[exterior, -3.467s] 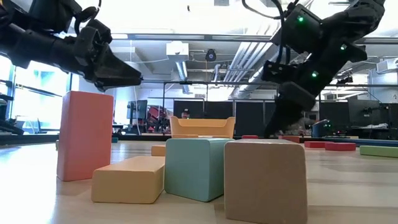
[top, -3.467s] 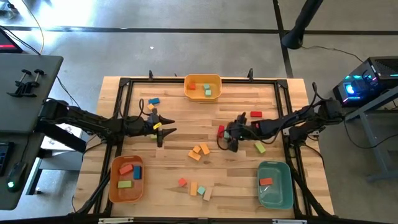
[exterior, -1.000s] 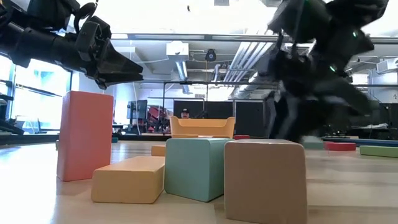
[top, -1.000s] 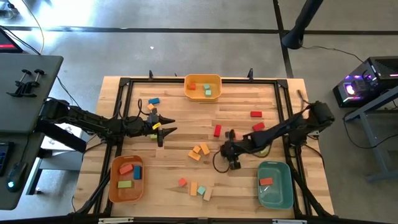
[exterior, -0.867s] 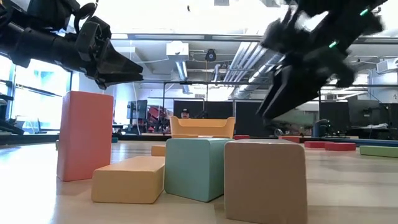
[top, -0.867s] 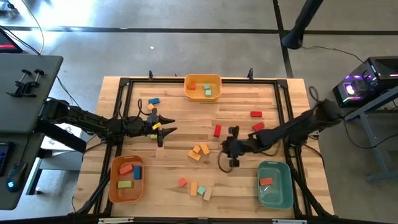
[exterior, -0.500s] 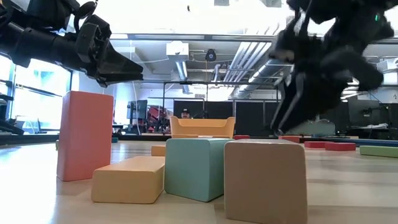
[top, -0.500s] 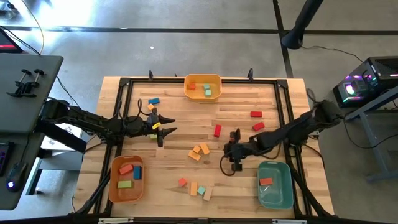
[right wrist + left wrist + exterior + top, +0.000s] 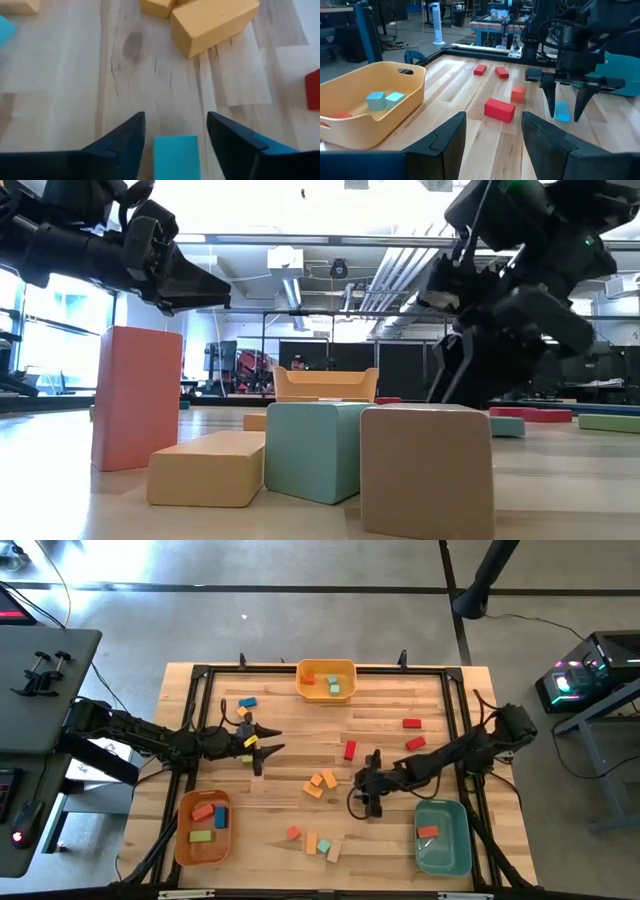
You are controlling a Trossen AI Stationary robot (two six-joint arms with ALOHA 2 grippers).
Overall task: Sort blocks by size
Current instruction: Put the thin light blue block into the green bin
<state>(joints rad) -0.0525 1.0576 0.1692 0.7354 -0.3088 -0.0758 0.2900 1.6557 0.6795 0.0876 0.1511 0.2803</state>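
Tabletop: orange blocks (image 9: 214, 22) beyond right pincer (image 9: 175, 137)

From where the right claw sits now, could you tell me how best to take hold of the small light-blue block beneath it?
Grip the light-blue block across its two long side faces, coming straight down from above. It lies flat on the table with bare wood on both sides, and the right claw already straddles it with fingers open, one on each side. The orange blocks sit well clear, so a plain descent and close should probably do.

Standing spread over a small blue block (image 9: 174, 157) on bare counter (image 9: 400, 680), right gripper (image 9: 368, 807). Crowding just ahead: orange blocks (image 9: 212, 22). Lying well apart: a red block (image 9: 349, 750).
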